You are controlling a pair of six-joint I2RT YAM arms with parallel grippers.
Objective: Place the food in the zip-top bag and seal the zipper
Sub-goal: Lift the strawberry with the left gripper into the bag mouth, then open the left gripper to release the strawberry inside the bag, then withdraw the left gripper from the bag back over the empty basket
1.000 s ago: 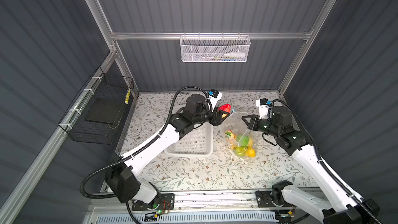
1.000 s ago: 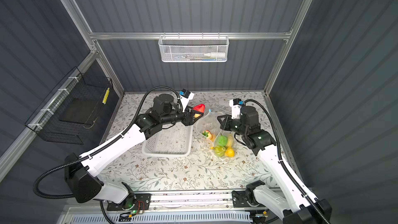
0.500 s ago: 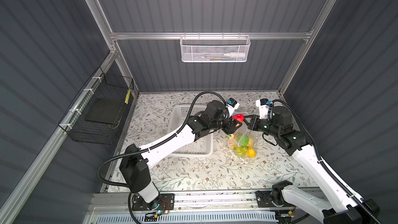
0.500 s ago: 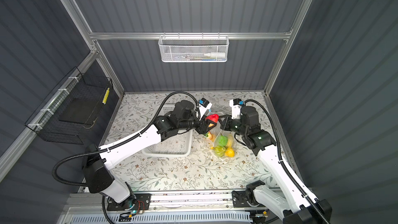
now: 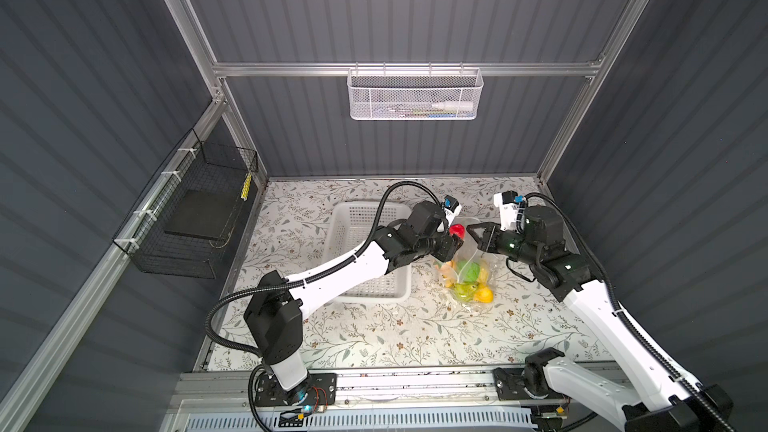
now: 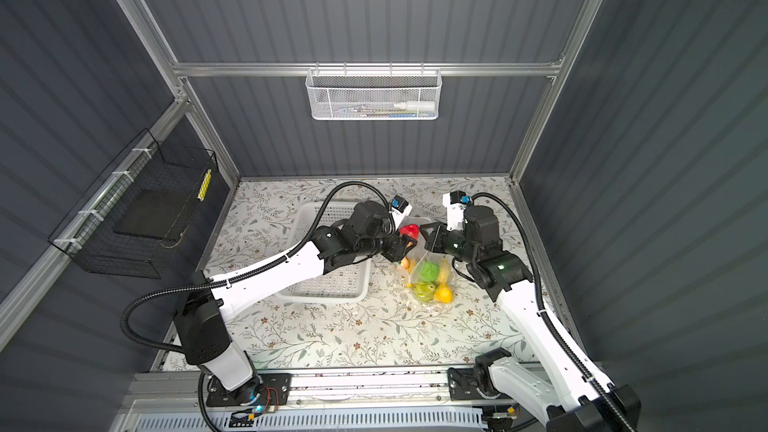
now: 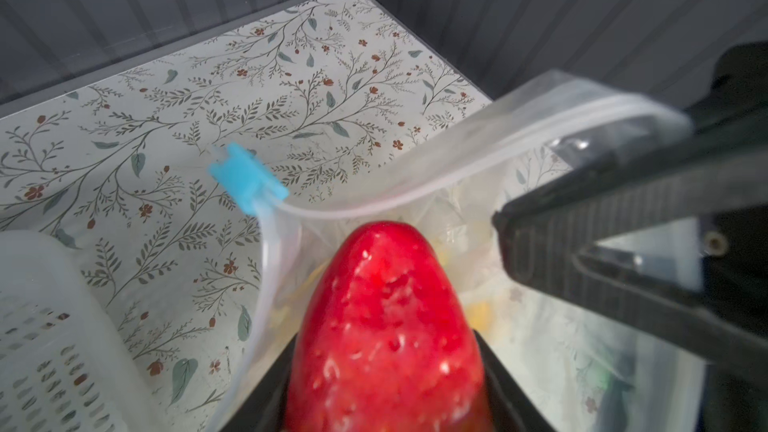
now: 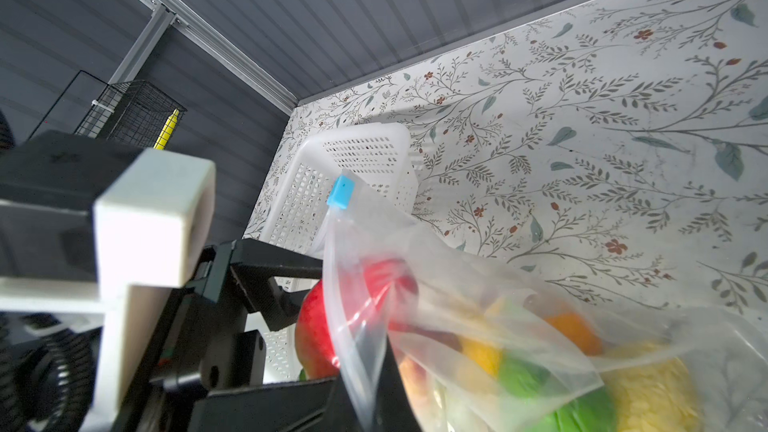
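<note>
My left gripper point(image 5: 454, 238) is shut on a red strawberry point(image 5: 457, 229) point(image 7: 386, 317) and holds it at the raised mouth of the zip-top bag point(image 5: 469, 280) point(image 6: 428, 280). In the left wrist view the berry's tip points over the open rim, whose zipper carries a light-blue slider point(image 7: 245, 176) point(image 8: 341, 192) at its end. My right gripper point(image 5: 472, 231) point(image 8: 365, 401) is shut on the bag's mouth edge and keeps it lifted. Inside the bag lie yellow, green and orange pieces of food point(image 8: 540, 367).
A white perforated basket point(image 5: 357, 222) point(image 8: 353, 176) sits under my left arm, just left of the bag. A white wire basket point(image 5: 413, 93) hangs on the back wall. A black wire basket point(image 5: 195, 209) hangs on the left wall.
My left arm has swung right from over the white basket to the bag's mouth, carrying the strawberry. The right arm and the bag have stayed put.
</note>
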